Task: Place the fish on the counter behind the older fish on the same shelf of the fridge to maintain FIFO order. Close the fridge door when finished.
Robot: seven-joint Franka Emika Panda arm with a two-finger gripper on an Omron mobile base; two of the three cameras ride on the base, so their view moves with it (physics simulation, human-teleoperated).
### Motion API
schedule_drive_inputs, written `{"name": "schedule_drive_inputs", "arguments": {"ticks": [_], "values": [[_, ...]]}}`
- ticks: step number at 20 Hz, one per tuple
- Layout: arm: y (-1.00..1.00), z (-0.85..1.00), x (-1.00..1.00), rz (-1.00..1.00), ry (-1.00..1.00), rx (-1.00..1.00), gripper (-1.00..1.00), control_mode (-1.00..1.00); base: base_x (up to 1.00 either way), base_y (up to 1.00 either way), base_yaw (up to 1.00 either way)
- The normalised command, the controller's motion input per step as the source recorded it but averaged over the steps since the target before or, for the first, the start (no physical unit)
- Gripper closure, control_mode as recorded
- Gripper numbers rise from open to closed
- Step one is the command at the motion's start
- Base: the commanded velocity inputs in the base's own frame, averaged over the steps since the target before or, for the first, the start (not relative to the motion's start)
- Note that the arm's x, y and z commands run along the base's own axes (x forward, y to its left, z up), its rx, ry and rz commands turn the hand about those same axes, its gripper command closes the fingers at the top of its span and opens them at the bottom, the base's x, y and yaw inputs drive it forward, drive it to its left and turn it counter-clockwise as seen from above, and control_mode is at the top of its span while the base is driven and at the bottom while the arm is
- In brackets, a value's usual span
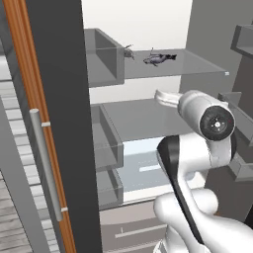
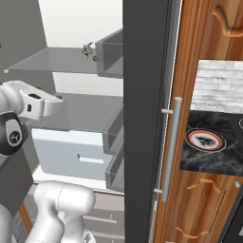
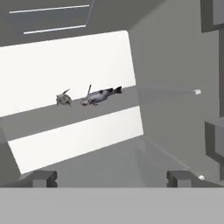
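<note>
A dark fish and a smaller grey fish lie on the top glass shelf (image 1: 197,66) of the open fridge (image 1: 148,24). One fish (image 1: 159,59) (image 3: 99,95) rests nearer the shelf's front. The other fish (image 1: 128,52) (image 3: 64,99) (image 2: 88,50) lies farther back, next to a grey bin. I cannot tell which of them is the older fish. My gripper (image 3: 112,178) is open and holds nothing. It is drawn back from the shelf (image 3: 39,116), lower than it, over the second shelf level. A piece of the black marble counter (image 2: 199,163) shows to the right of the fridge.
Grey box bins (image 1: 104,54) (image 1: 106,143) line the fridge's left door. A pale blue drawer (image 1: 143,168) sits below the second shelf. The open door stands edge-on, with its bar handle (image 1: 44,158) (image 2: 171,147). Door bins (image 1: 242,39) stand at right. A round red-rimmed plate (image 2: 205,138) lies on the counter.
</note>
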Motion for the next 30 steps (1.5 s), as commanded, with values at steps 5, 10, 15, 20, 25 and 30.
{"name": "schedule_drive_inputs", "arguments": {"ticks": [5, 10, 15, 20, 25, 30], "values": [[0.00, -0.47, -0.06, -0.02, 0.15, 0.00, -1.00, -1.00, 0.00, 0.00, 0.00], [-0.18, -0.14, -0.51, -0.04, -0.01, 0.00, -1.00, 1.00, -0.20, -0.01, -0.02], [0.00, 0.00, 0.00, 0.00, 0.00, 0.00, -1.00, 1.00, -0.91, 0.01, -0.09], [0.00, 0.00, 0.00, 0.00, 0.00, 0.00, -1.00, 1.00, -0.53, 0.18, -0.01], [0.00, 0.00, 0.00, 0.00, 0.00, 0.00, -1.00, 1.00, -0.51, 0.23, 0.01], [0.00, 0.00, 0.00, 0.00, 0.00, 0.00, -1.00, 1.00, -0.21, 0.13, 0.05]]}}
